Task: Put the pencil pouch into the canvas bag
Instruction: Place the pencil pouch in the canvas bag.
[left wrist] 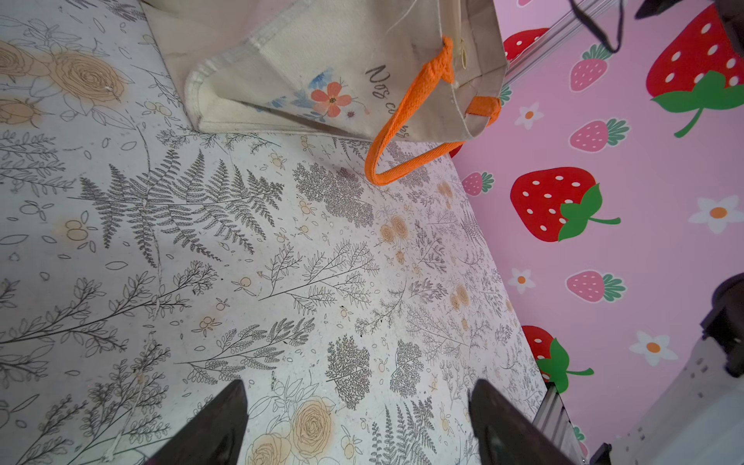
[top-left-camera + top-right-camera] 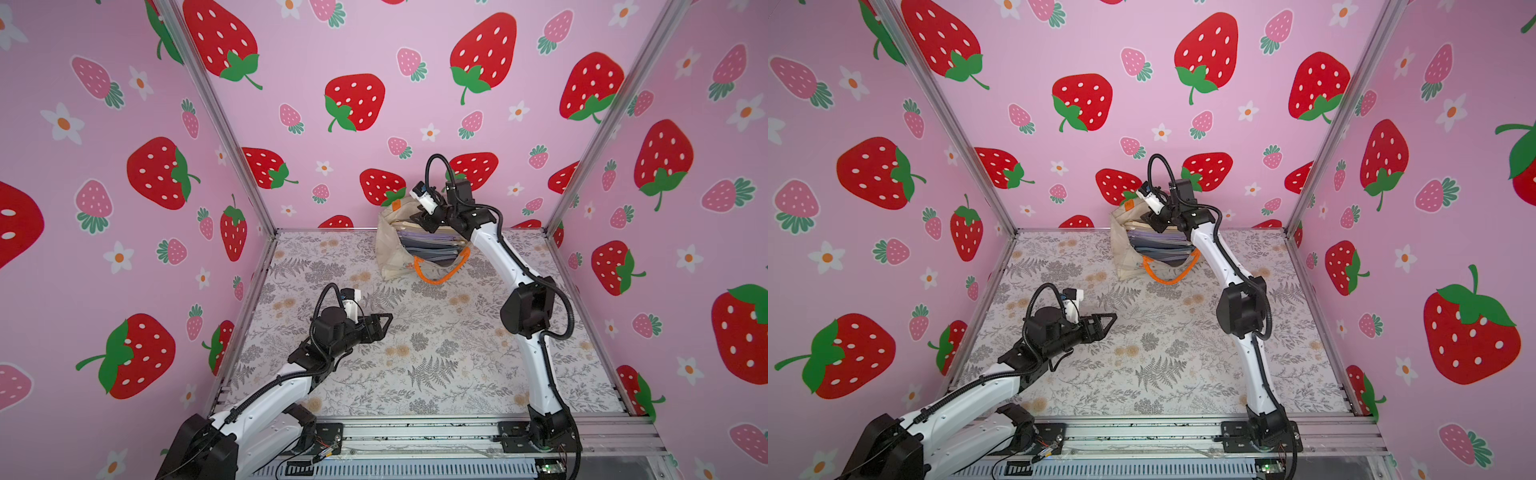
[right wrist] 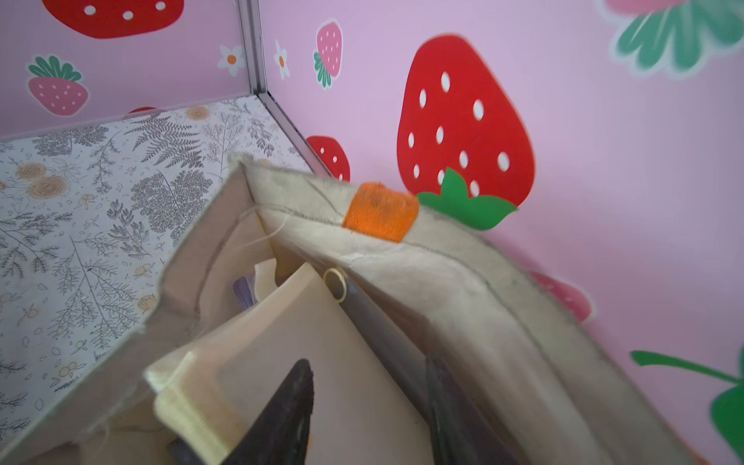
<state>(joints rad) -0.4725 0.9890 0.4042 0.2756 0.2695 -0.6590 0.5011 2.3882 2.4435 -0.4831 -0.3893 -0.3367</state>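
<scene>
The cream canvas bag [image 2: 390,249] [image 2: 1125,253] stands at the back of the table against the wall, mouth open, one orange handle [image 2: 436,276] hanging down its front. My right gripper [image 2: 419,218] [image 3: 368,362] reaches into the mouth, just under the orange tab [image 3: 380,217]. Its jaws stand apart over a flat cream pouch [image 3: 282,330] lying inside the bag, which looks like the pencil pouch. Neither finger pinches it. My left gripper [image 2: 384,322] [image 1: 358,386] hovers open and empty over the left middle of the table, pointing toward the bag [image 1: 322,48].
Purple-grey flat items [image 2: 432,245] are stacked inside the bag under the cream pouch. The floral table [image 2: 415,353] is enclosed by strawberry-print walls [image 2: 374,104] at the back and both sides. The right arm's elbow [image 2: 528,307] hangs over the right middle.
</scene>
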